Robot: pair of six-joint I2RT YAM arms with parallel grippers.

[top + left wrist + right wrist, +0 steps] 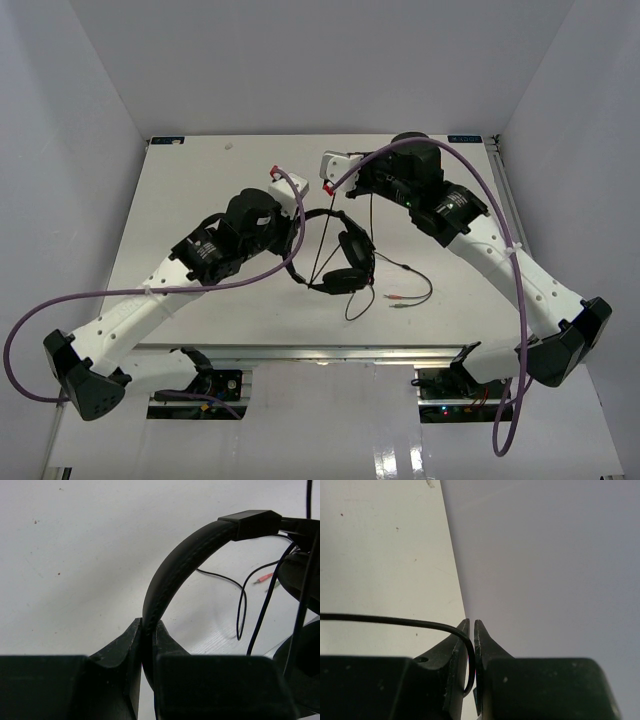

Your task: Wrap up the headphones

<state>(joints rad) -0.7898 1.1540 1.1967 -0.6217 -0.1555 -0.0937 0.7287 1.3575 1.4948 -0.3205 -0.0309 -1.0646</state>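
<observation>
The black headphones [345,262] hang just above the table's middle, earcups low, with the headband [175,570] arching up to the left. My left gripper [300,215] is shut on the headband, which shows pinched between its fingers in the left wrist view [148,630]. My right gripper [328,172] is shut on the thin black cord [395,620], held up near the table's far edge. The cord runs down from it to the earcups. The rest of the cord [405,275] loops on the table, ending in red and green plugs [395,300].
White table [200,180] inside a white-walled enclosure, with the back wall [545,555] close to my right gripper. Purple robot cables [480,180] arch over both arms. The table's near edge [320,350] lies just below the plugs.
</observation>
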